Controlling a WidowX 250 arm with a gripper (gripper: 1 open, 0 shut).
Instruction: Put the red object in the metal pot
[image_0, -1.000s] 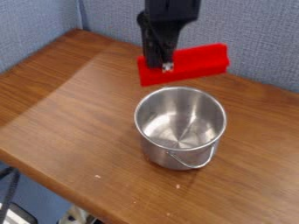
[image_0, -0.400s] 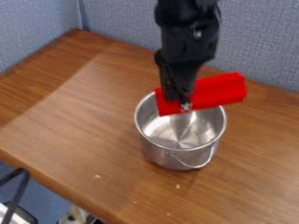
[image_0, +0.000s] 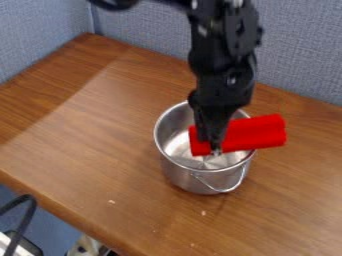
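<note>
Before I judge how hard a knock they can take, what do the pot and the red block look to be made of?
The pot looks like polished metal, probably steel: it is silvery and shiny, with a thin wire handle. The red block looks smooth and evenly coloured, perhaps plastic or painted wood; the picture can't settle which.

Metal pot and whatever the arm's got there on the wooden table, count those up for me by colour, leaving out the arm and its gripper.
Red: 1, the bar-shaped block, in the gripper over the pot's mouth
Silver: 1, the metal pot
Total: 2
</note>
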